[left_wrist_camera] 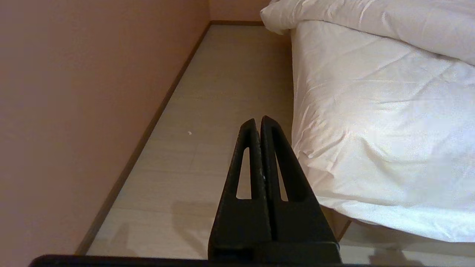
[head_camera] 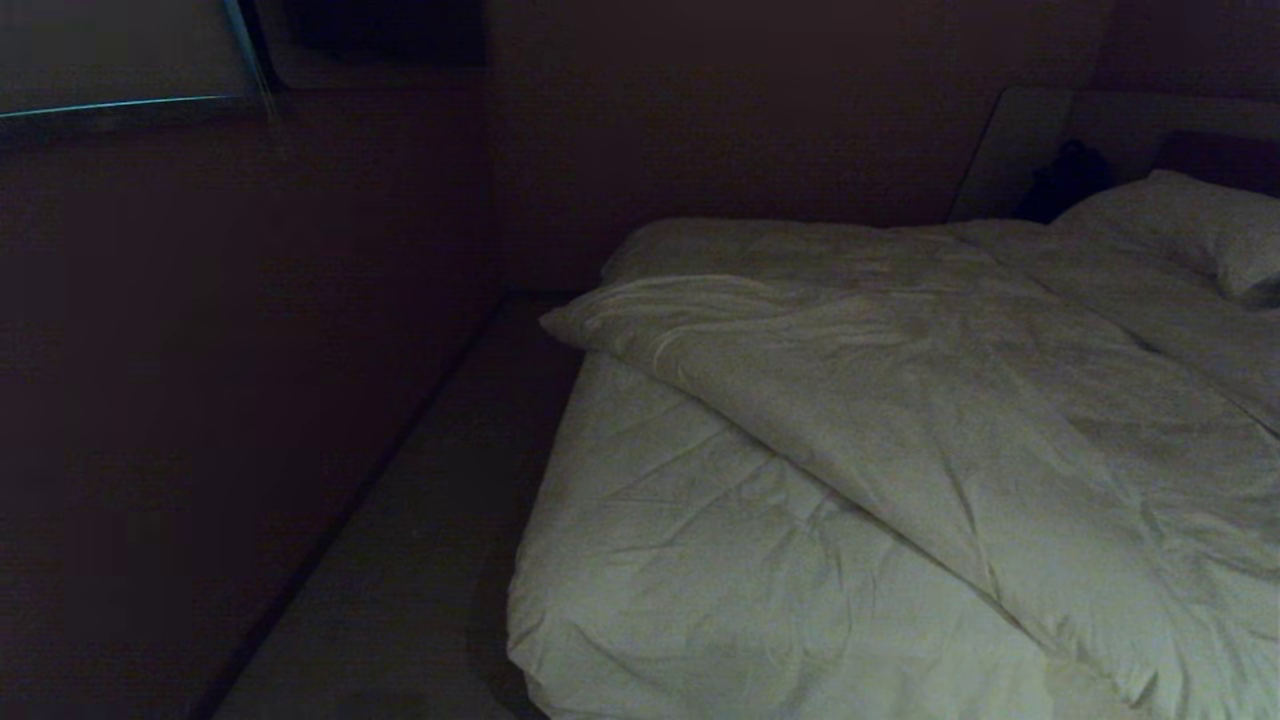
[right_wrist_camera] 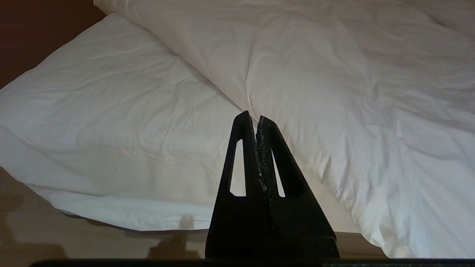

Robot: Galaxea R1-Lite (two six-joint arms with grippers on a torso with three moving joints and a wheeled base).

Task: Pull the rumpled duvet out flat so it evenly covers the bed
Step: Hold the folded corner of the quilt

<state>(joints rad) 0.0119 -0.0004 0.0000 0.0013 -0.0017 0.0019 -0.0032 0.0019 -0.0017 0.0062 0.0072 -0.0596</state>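
Bed [head_camera: 640,580]: a wide, low bed is seen against a dark wall, with a strip of pale floor [left_wrist_camera: 207,148] along its left side; the near-left corner of the mattress sheet is left bare.
Duvet [head_camera: 900,400]: it is lain across the bed at a slant, drawn back from the near-left corner. Its folded edge is run diagonally from a puffed corner at the far left [head_camera: 580,325] down toward the near right.
Long axis: the folded ridge is judged to lie diagonal to the bed's sides rather than square with them, so coverage is uneven.
Handling: the duvet is judged soft, bulky and fairly light, heavily creased. It is expected to drape and drag rather than slide as one piece, and to bunch if pulled from a single point.
Where to hold: the folded edge near the bare corner is judged the best place to be pinched, with a thick fold taken and drawn toward the foot and left side.
Pillow [head_camera: 1190,235]: one is seen at the far right, by the headboard.
Left gripper [left_wrist_camera: 258,120]: it is held over the floor beside the bed, jaws pressed together on nothing.
Right gripper [right_wrist_camera: 252,116]: it is held before the duvet's folded edge, jaws pressed together, nothing pinched.
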